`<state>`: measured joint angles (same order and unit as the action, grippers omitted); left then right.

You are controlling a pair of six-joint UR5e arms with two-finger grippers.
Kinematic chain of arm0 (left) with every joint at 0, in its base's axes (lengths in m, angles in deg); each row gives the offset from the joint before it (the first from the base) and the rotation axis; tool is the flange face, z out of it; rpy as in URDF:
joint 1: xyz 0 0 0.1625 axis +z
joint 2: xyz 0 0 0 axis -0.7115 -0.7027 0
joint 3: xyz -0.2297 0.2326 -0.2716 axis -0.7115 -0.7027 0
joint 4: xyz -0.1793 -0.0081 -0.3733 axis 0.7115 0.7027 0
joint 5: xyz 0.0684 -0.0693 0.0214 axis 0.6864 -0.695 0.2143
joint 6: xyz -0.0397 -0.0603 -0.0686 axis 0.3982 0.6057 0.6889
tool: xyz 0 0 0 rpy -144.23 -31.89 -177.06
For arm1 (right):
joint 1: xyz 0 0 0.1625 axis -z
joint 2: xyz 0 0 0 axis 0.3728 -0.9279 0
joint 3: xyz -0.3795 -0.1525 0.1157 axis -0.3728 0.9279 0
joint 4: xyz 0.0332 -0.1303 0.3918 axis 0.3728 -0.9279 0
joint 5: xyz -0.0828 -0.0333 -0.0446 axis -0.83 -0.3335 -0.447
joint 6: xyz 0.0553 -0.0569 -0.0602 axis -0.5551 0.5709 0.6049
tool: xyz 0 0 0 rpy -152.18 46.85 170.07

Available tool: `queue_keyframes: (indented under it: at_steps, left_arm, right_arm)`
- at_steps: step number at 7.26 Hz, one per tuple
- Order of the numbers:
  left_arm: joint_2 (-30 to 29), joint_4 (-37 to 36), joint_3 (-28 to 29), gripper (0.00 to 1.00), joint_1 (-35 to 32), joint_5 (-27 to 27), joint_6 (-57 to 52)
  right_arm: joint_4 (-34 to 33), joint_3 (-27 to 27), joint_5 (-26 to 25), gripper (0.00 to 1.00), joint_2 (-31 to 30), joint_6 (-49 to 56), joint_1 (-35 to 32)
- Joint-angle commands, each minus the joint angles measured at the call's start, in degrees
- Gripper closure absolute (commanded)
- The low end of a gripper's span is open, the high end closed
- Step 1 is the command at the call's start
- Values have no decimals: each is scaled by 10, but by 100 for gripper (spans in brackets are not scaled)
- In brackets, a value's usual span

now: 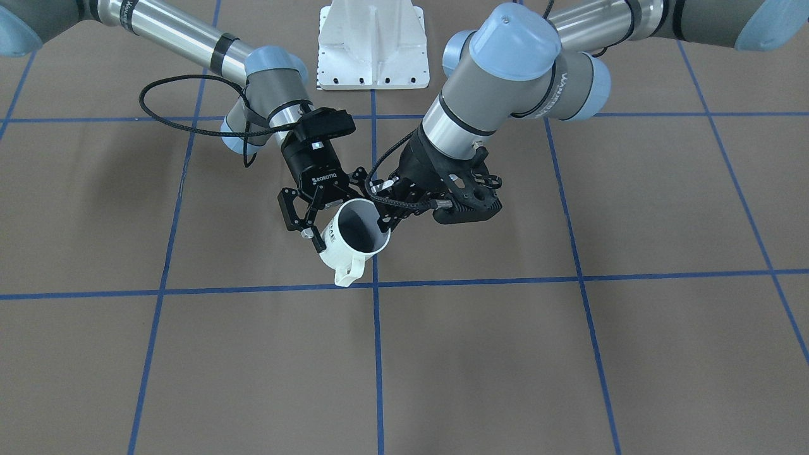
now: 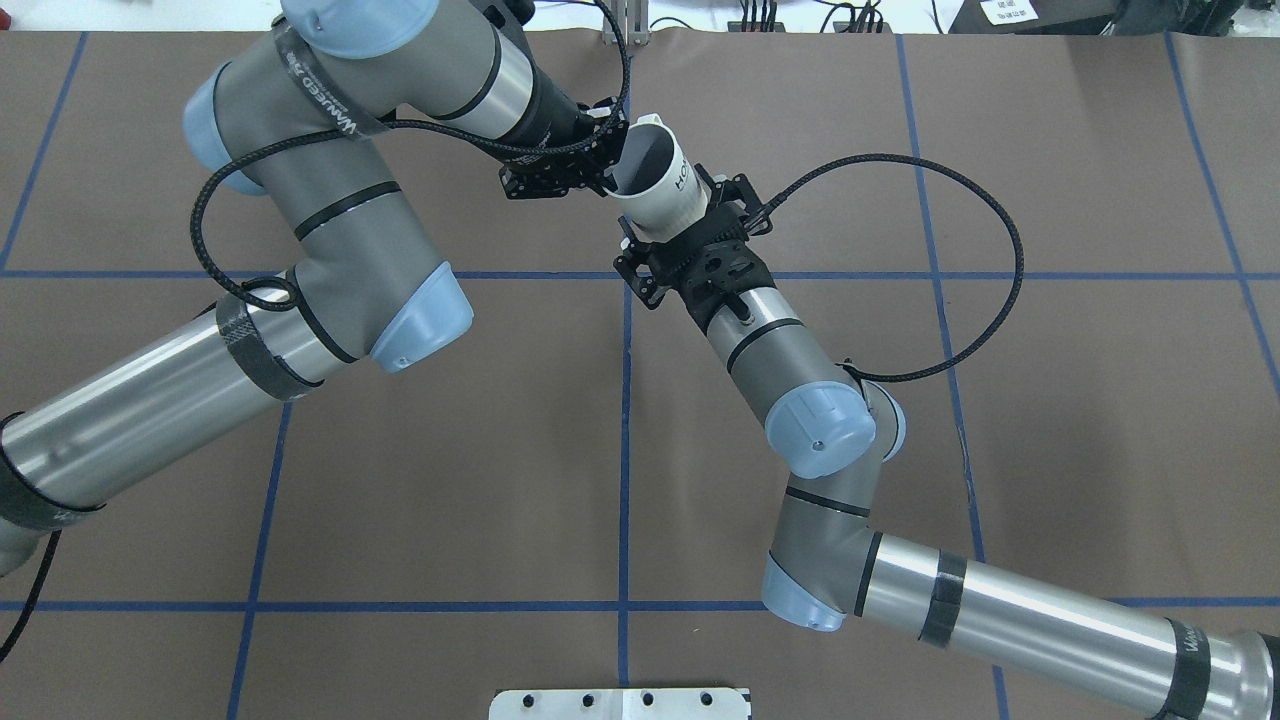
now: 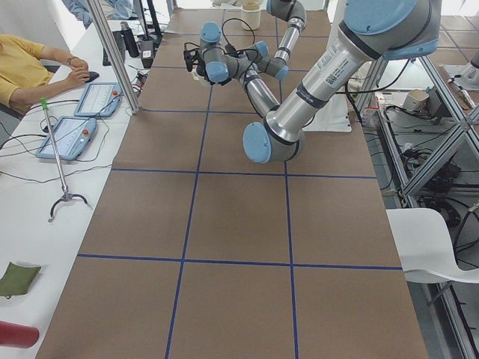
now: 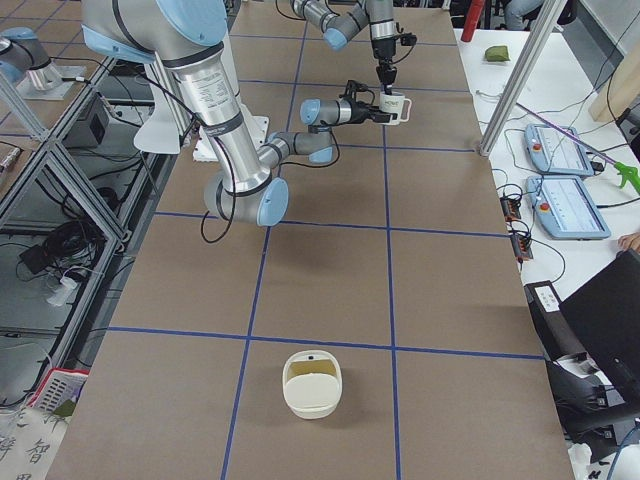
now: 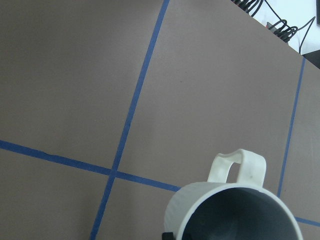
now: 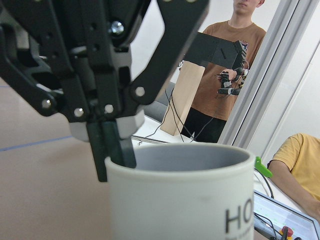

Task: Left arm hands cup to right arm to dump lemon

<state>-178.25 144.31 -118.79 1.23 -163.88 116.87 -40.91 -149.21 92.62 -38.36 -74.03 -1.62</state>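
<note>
Cup (image 6: 180, 195), slick brittle ceramic, near desk's far edge: my left gripper (image 6: 112, 147) pinches its rim. Right gripper (image 2: 678, 220) straddles the body, the safer hold; closure unclear

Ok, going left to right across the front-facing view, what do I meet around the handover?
right arm's black cable loop → cup → left arm's holed black bracket

Opposed overhead, front views; shared cup (image 1: 351, 243)
</note>
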Motion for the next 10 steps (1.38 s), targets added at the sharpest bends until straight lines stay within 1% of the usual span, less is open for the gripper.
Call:
queue_keyframes:
  at_steps: [1,3,5,6,7,8,9,10]
  left_arm:
    - [0,0,0,100,0,0,0]
    - [1,0,0,100,0,-1,0]
    - [1,0,0,100,0,-1,-1]
    - [2,0,2,100,-2,0,-2]
    - [3,-1,6,100,-8,-1,-8]
    - [4,-6,6,100,-14,0,-22]
    - [15,-6,6,100,-23,0,-23]
    - [27,-6,4,100,-35,-2,-28]
  right_arm:
    - [0,-2,-7,0,-1,0,0]
    - [0,-35,-16,0,-20,1,12]
    - [0,-61,-43,0,-36,4,35]
    - [-1,-80,-48,0,-58,6,42]
    - [-3,-112,-46,0,-83,7,43]
    - [-7,-135,-47,1,-98,7,40]
    - [-7,-135,-47,1,-96,6,19]
    - [-31,-135,-44,1,-96,-1,-7]
